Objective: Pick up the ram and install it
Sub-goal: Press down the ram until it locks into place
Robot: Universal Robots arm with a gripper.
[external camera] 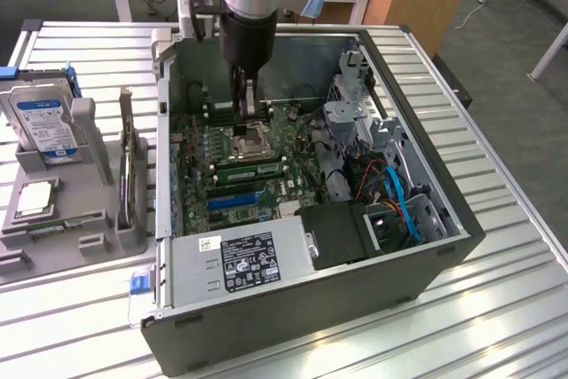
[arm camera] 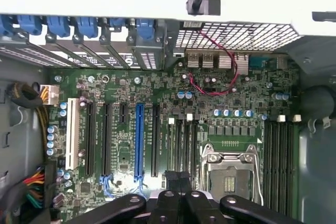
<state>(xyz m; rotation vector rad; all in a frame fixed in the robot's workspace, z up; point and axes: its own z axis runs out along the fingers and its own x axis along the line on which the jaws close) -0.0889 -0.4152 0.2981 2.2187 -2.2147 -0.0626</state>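
Desk (external camera: 497, 308) of ribbed metal, carrying an open computer case (external camera: 444, 246). Ram (external camera: 64, 222): what appears to be the thin green stick stands on edge in the grey fixture (external camera: 27, 255) on the exterior view's left, just in front of the silver processor (external camera: 35, 197), well apart from the arm. Judged light, stiff and fragile, it is best pinched across the board's faces along its top edge, clear of the contact edge. End effector (external camera: 241, 122): fingers closed on nothing, hanging inside the case just above the motherboard (arm camera: 231, 98), beside the processor socket (external camera: 251, 141).
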